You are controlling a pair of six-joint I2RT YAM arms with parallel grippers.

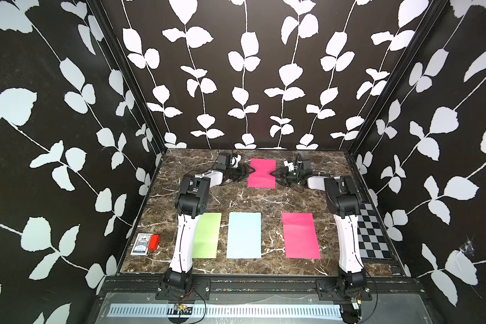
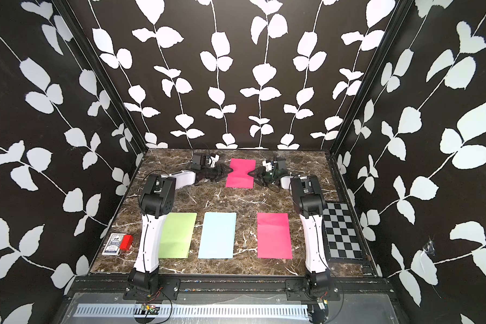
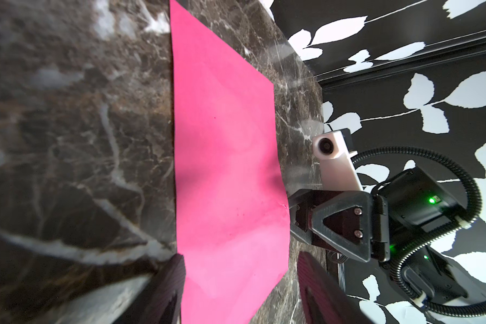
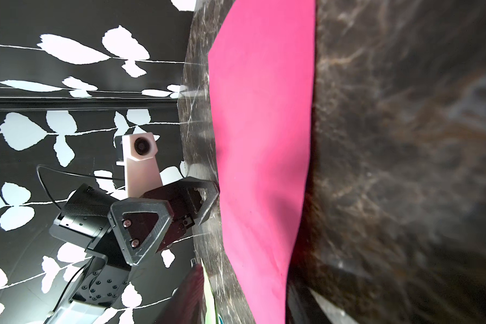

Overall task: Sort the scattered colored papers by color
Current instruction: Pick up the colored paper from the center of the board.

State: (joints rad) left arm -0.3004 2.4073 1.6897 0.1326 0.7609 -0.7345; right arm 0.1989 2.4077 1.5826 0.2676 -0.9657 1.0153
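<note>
Stray pink sheet at the back, both tools at its edges

Marble worktop (image 1: 236,202) carries green paper (image 1: 208,235), pale blue paper (image 1: 244,235) & near pink paper (image 1: 300,235) in a front row, each apart; far pink paper (image 1: 261,172) lies alone at back centre. Left tool (image 1: 250,169) sits at its left edge, right tool (image 1: 274,173) at its right edge, both w/ jaws apart astride the edge, not clamped. Step, I judge: grasping the stray. Next calls for closing on both edges, lifting level, carrying fwd onto near pink paper w/o buckling

Dark marble counter (image 1: 236,202): green sheet (image 1: 208,235), pale blue sheet (image 1: 244,235) and pink sheet (image 1: 300,235) in a near row; second pink sheet (image 1: 261,172) at the back; checkerboard panel (image 1: 372,235) right; card box (image 1: 142,244) left.
</note>
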